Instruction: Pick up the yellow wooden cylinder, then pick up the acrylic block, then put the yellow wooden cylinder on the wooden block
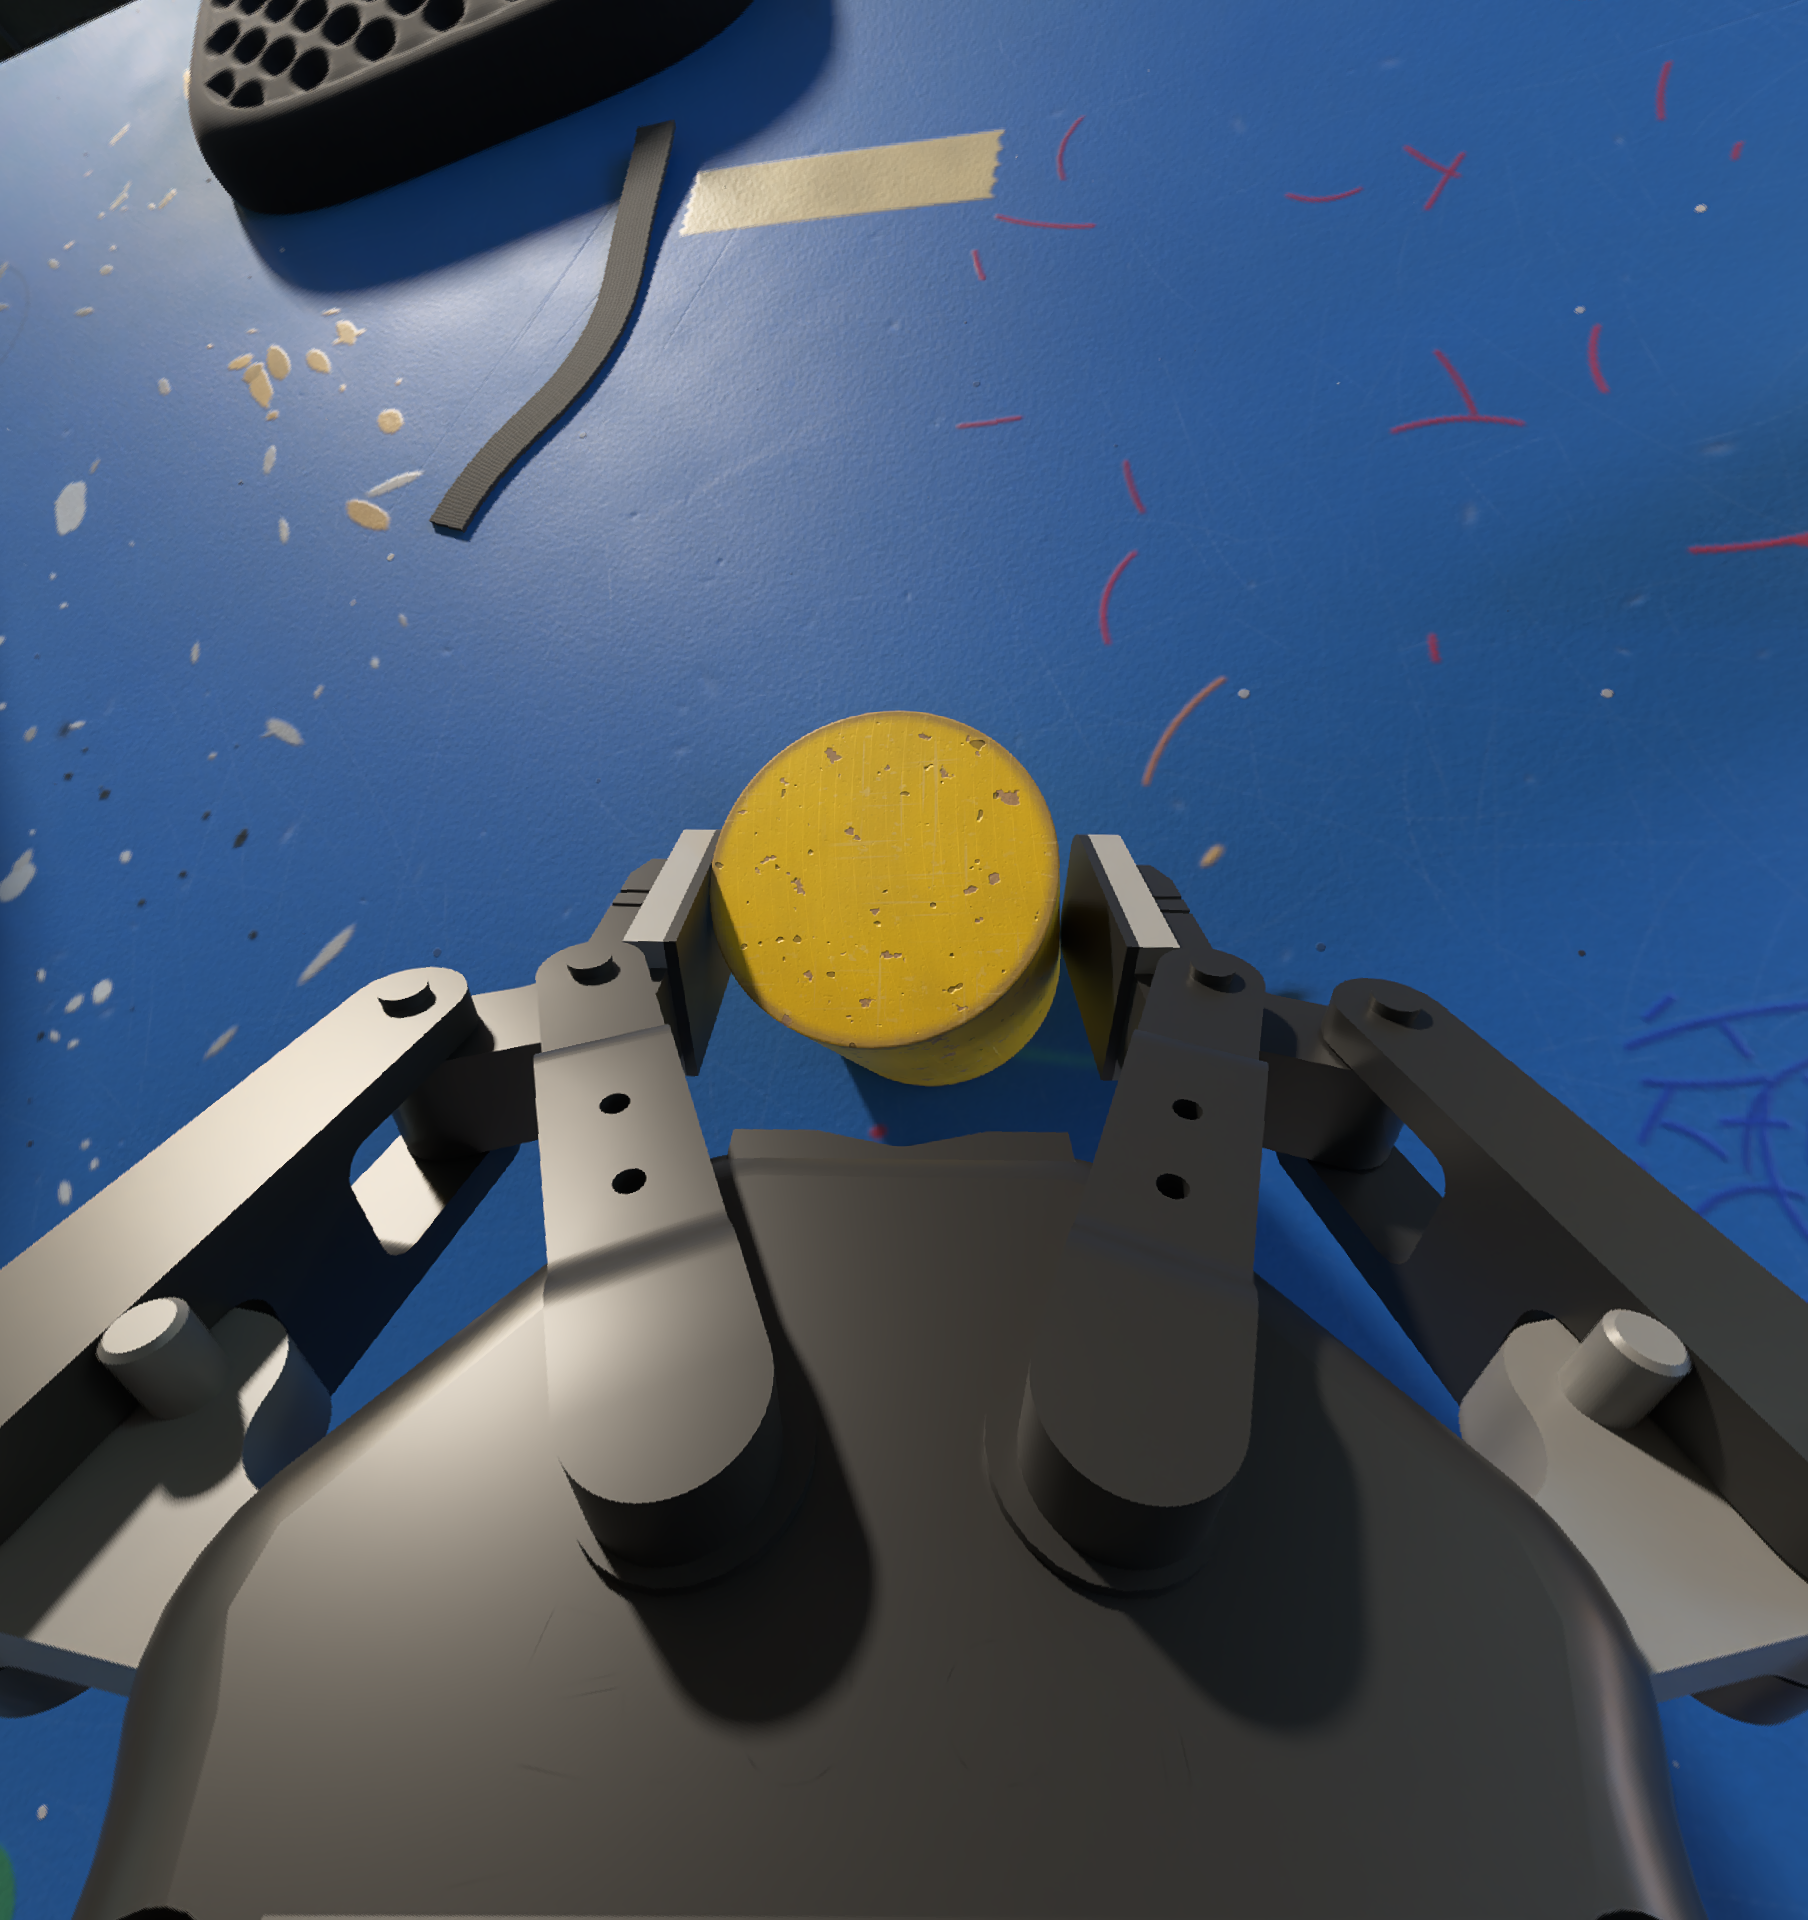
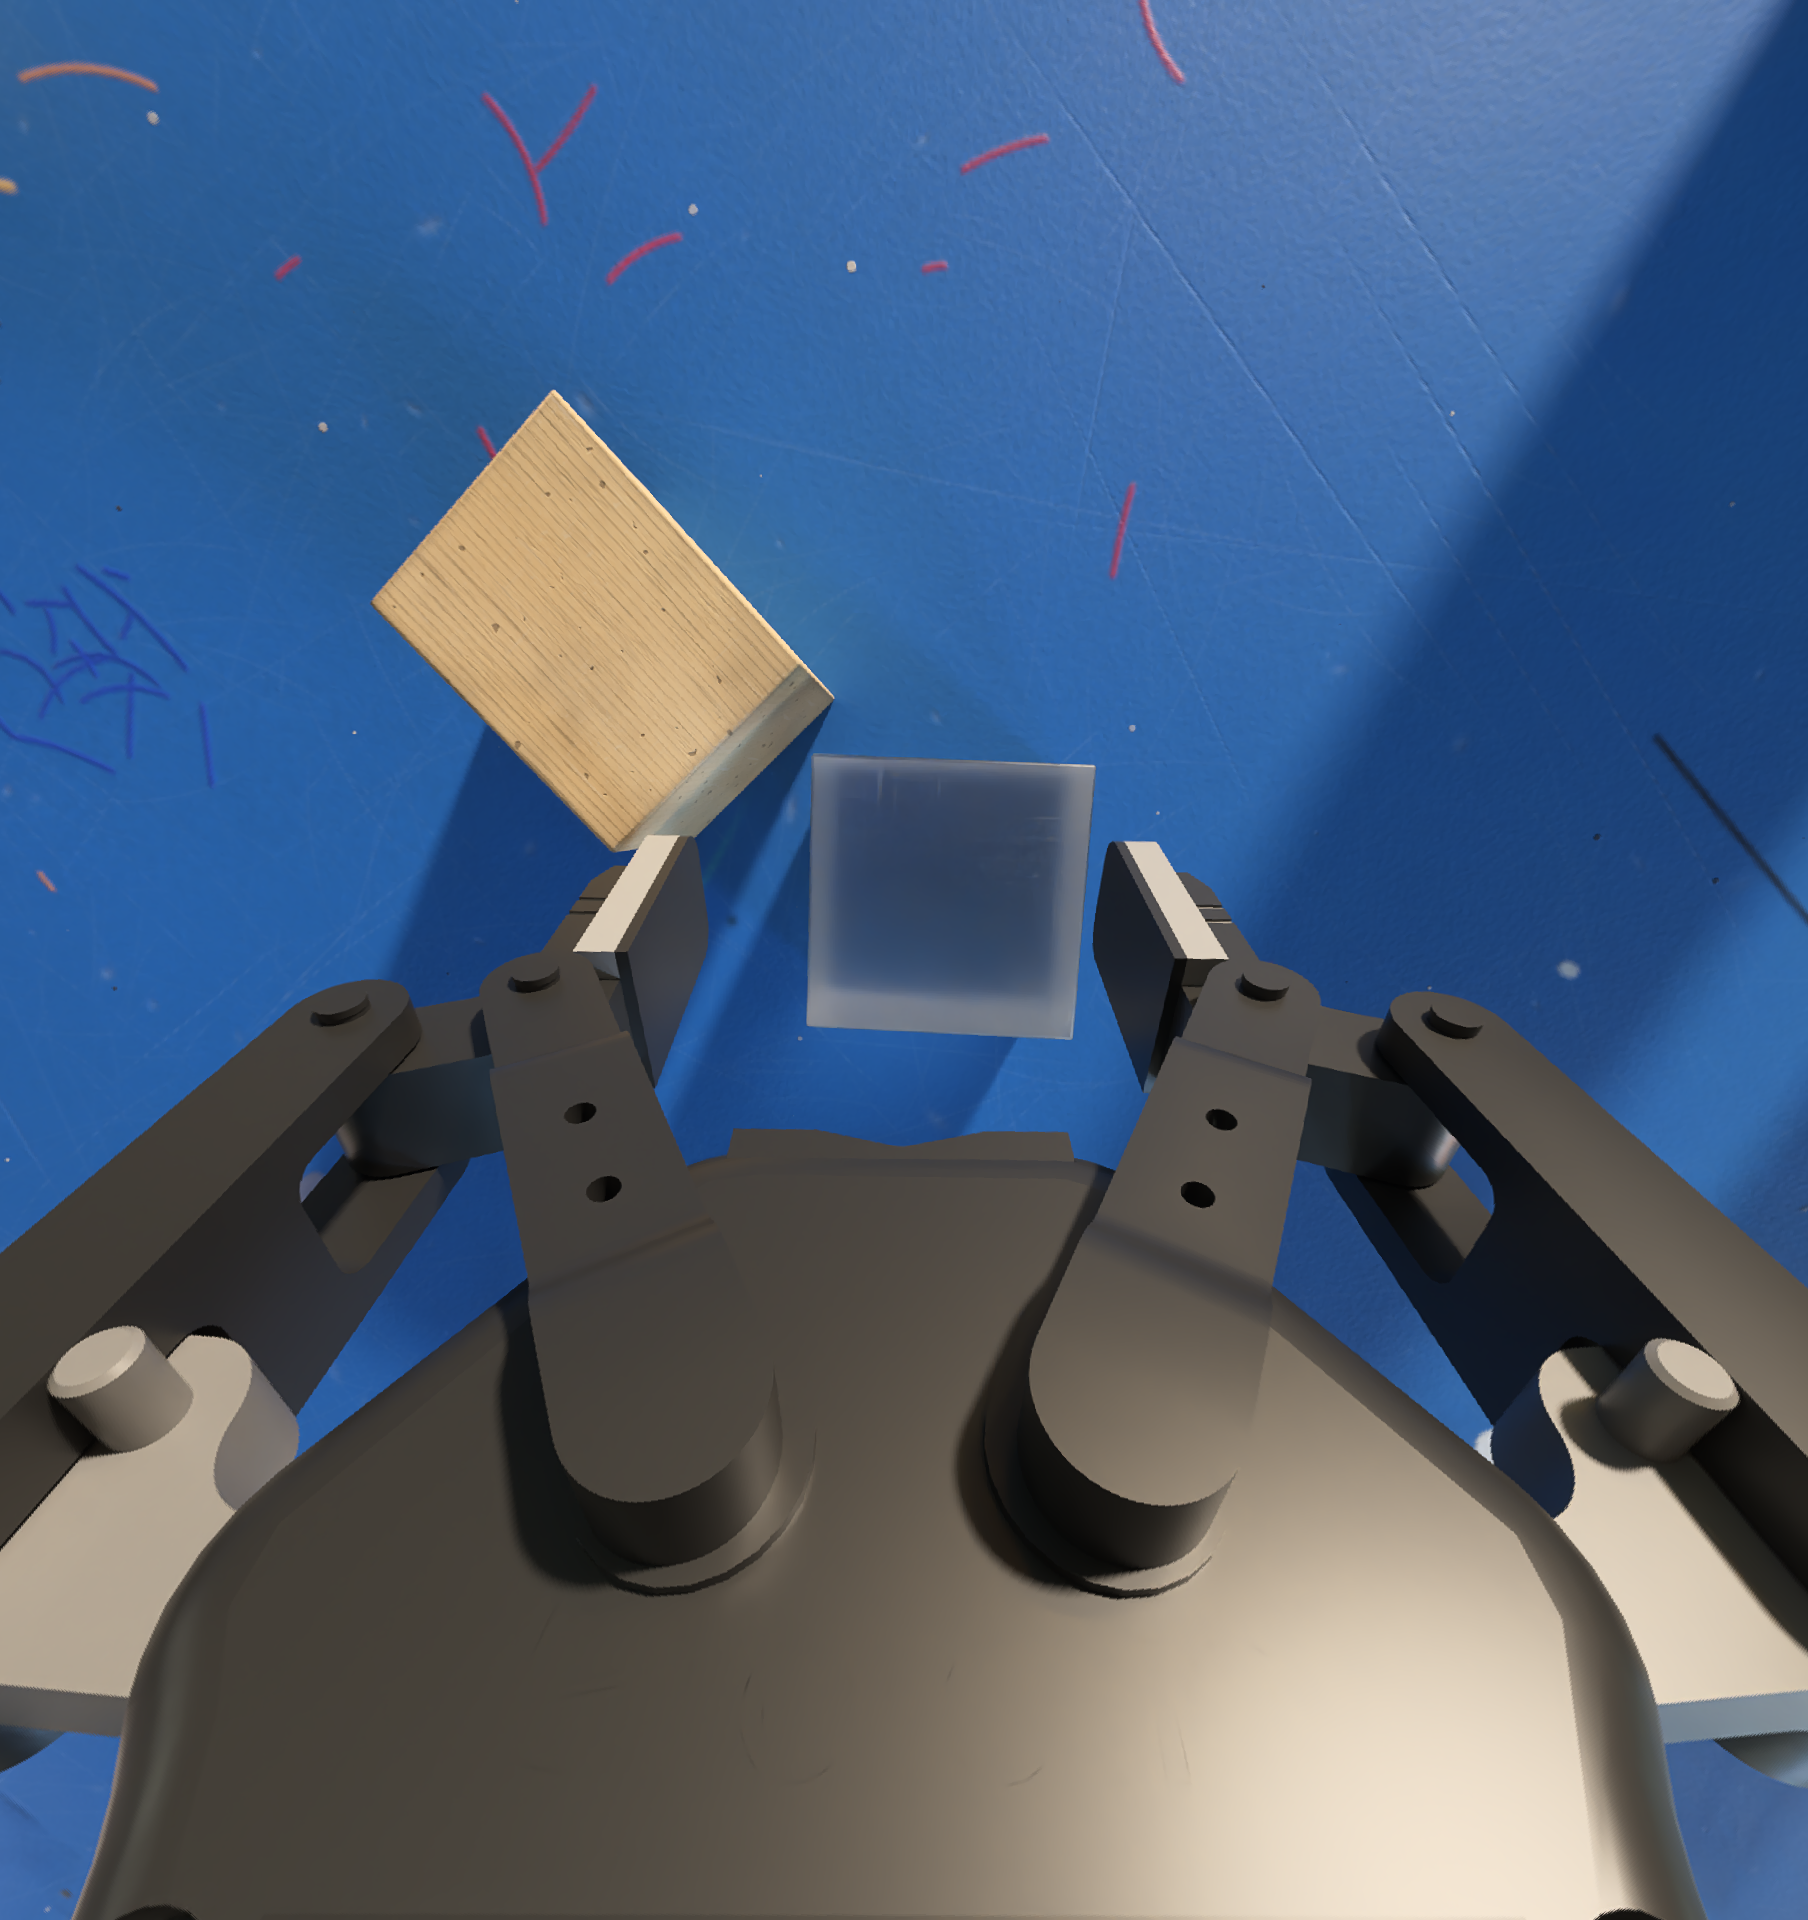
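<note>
Left gripper (image 1: 884, 940): two pads pressed against opposite sides of one yellow wooden cylinder (image 1: 884, 883), which stands on end with its speckled round top face toward the camera; it sits clamped between the pads.
Around the left gripper: a blue table (image 1: 879, 520) marked with red, orange and dark blue scribbles and scattered pale flecks.
Farther from the left gripper: one curved grey strap (image 1: 578, 353), one strip of beige tape (image 1: 843, 182) just beside the strap's far end, and one black perforated object (image 1: 432, 73) at the top edge, partly cut off.
Right gripper (image 2: 900, 940): spread wide, with both pads clear of one frosted acrylic block (image 2: 947, 899), which rests on the table between them; the gap on the left side is larger.
Beyond the right gripper: one wooden block (image 2: 593, 618), lying flat and turned at an angle, with its near corner just beside the left fingertip and close to the acrylic block, apart from it.
Count: one cylinder, two blocks.
</note>
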Motion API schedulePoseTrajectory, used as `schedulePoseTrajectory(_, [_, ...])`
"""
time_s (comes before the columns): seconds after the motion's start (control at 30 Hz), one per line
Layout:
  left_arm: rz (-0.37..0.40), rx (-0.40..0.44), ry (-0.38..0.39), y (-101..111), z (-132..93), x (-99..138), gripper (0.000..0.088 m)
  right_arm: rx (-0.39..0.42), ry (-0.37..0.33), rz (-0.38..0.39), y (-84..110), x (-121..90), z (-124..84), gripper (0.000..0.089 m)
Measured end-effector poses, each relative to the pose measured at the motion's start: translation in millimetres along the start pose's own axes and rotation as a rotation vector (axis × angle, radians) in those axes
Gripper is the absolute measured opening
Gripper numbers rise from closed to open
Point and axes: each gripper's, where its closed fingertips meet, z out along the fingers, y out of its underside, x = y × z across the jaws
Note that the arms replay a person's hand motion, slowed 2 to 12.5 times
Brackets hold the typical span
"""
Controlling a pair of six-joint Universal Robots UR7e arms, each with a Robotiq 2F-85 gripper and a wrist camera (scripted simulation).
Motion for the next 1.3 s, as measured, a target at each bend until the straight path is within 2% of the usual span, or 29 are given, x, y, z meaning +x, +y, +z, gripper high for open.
schedulePoseTrajectory(0.5, [-0.007, 0.049, -0.026, -7, -8, -5, 0.056, -0.041, 0.034, 0.004, 2.4, 0, 14, 0.0672])
schedulePoseTrajectory(0.83, [-0.019, 0.08, -0.028, -13, -15, -6, 0.056, -0.088, 0.063, -0.006, 8.7, 3, 21, 0.0647])
schedulePoseTrajectory(1.07, [-0.022, 0.103, -0.025, -17, -20, -5, 0.056, -0.107, 0.077, -0.001, 11.8, 8, 23, 0.06])
schedulePoseTrajectory(1.2, [-0.021, 0.115, -0.028, -20, -23, -4, 0.056, -0.113, 0.077, 0.005, 13.2, 10, 23, 0.0521])
schedulePoseTrajectory(1.3, [-0.018, 0.122, -0.031, -22, -25, -4, 0.056, -0.114, 0.072, 0.007, 13.3, 11, 23, 0.0506])
